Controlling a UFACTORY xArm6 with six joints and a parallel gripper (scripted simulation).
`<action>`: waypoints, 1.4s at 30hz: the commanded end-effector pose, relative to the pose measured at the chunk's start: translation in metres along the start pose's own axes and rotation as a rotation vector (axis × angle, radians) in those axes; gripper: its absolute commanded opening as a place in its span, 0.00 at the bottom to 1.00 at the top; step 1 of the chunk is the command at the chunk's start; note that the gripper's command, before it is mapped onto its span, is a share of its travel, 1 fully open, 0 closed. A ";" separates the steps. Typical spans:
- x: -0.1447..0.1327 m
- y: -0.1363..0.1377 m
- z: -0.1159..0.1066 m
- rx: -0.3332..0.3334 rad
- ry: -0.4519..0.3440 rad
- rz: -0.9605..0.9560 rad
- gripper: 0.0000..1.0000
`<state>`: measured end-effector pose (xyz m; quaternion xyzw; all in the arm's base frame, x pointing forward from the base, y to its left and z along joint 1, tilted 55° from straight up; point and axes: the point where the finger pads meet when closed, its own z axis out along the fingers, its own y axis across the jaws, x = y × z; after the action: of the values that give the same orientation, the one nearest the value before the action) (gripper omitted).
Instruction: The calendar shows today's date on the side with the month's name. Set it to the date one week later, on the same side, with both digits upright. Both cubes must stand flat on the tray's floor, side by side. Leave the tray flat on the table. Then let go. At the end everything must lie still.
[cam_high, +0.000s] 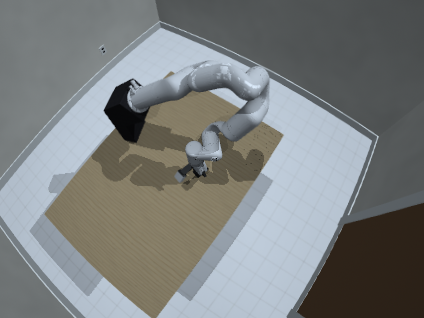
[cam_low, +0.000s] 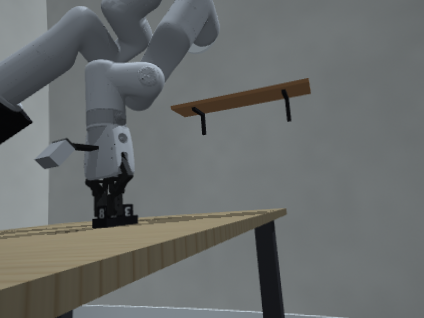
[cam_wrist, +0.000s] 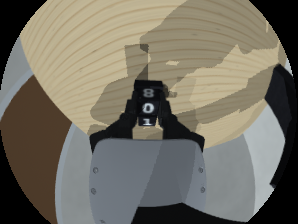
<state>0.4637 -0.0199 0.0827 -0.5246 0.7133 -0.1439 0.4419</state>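
The dark calendar tray (cam_low: 116, 221) (cam_wrist: 149, 84) stands on the table under my gripper. One black cube (cam_low: 101, 213) (cam_wrist: 148, 107) has 0 on top and 8 on its end face. A second black cube (cam_low: 128, 210) (cam_wrist: 146, 121) sits beside it, with 1 on top. Its side towards the exterior camera bears a digit like a turned 3. My gripper (cam_high: 201, 173) (cam_low: 111, 209) (cam_wrist: 148, 98) points down, its fingers close against both sides of the 0-topped cube, and looks shut on it. A finger hides that cube's side in the exterior view. The month's name is not in view.
The wooden table (cam_high: 135, 220) (cam_low: 150, 245) carries the tray. The arm's black base (cam_high: 122, 112) is at the table's far left edge in the top view. A wall shelf (cam_low: 245, 99) hangs behind. The boxy wrist camera (cam_low: 55, 153) sticks out beside the gripper.
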 end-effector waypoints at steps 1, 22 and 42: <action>0.000 0.000 0.000 0.001 0.000 0.000 0.27; 0.000 0.000 -0.062 0.001 0.000 0.000 0.27; 0.000 0.000 -0.100 0.001 0.001 0.000 0.27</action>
<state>0.3855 -0.0457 0.1393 -0.5245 0.7134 -0.1439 0.4418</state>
